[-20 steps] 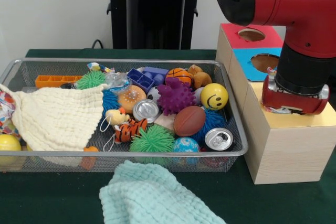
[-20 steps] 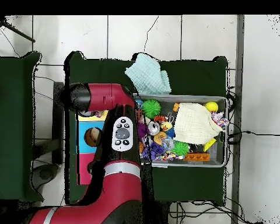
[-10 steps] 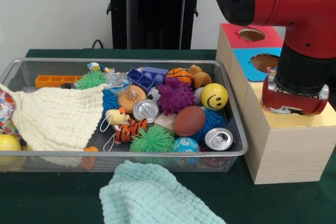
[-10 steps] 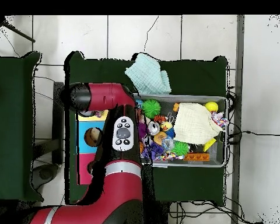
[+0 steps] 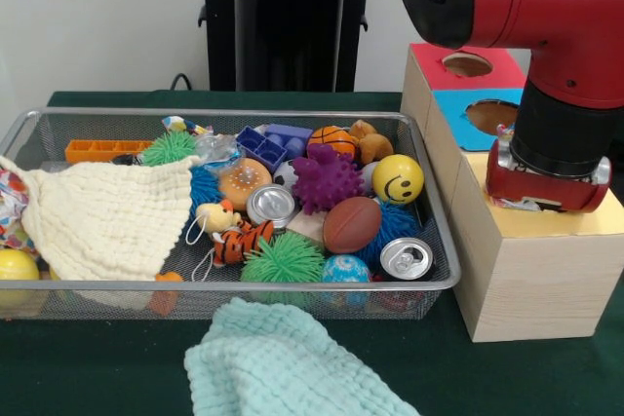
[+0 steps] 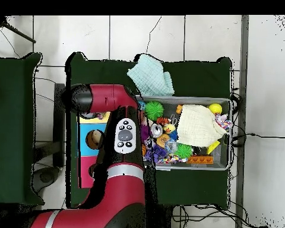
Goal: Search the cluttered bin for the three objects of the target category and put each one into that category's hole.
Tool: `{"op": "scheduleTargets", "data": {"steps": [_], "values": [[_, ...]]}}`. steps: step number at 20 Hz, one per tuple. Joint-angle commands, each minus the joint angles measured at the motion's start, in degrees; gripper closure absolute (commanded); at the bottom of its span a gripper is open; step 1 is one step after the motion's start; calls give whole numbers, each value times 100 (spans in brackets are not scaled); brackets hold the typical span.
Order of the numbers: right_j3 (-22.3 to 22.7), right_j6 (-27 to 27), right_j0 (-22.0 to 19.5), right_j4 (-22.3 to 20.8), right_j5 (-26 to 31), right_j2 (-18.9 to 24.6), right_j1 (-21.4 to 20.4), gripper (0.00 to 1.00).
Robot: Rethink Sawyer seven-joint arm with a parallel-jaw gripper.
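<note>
The red and black arm [image 5: 546, 7] bends down from above, its wrist vertical. The end effector [image 5: 546, 192] hangs low (its fingers hidden, so their state is unclear).

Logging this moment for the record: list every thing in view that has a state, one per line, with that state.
gripper: down at the yellow hole, jaws hidden
cream cloth: draped over the bin's left end
mint cloth: crumpled on the table outside the bin
two cans: upright among the toys
red hole: uncovered
blue hole: uncovered

Two cans [image 5: 270, 206]; two cloths [image 5: 107, 216]
</note>
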Motion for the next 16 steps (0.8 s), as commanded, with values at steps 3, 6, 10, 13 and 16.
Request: {"op": "scheduleTargets", "data": {"steps": [3,6,10,13,16], "values": [[-327,188,-317,-265,-390,289,685,100],[-258,8,-388,-233,-198,400,573,100],[47,-87,-407,-135,371,403,-89,100],[312,-16,-384,29,1060,354,-796,100],[230,53,-352,48,1544,288,-1111,100]]}}
